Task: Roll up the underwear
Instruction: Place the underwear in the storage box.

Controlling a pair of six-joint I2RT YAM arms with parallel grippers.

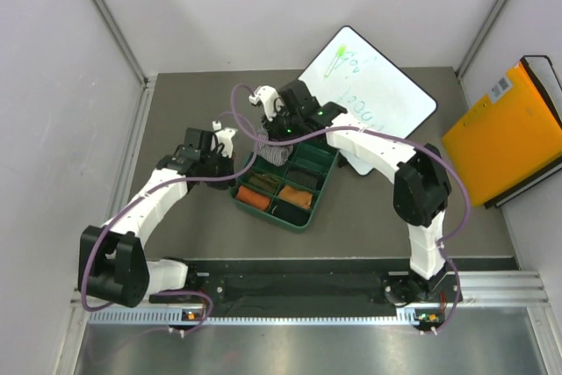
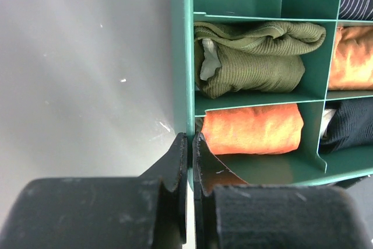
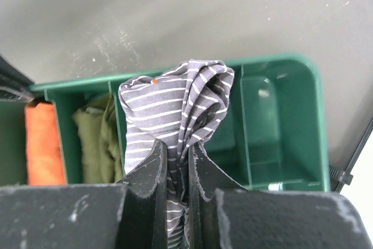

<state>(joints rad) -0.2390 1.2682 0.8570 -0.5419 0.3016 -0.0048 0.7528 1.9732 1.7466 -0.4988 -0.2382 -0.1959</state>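
A grey underwear with fine white stripes hangs bunched from my right gripper, which is shut on it. It hangs over the far end of the green divided tray, next to an empty compartment. From above, the striped cloth dangles under the right gripper. An olive underwear lies rolled in one compartment. Orange rolls and a black one fill others. My left gripper is shut on the tray's thin left wall.
A white board with green writing lies behind the tray, touching its right side. An orange folder leans at the right wall. White walls close in the grey table on three sides.
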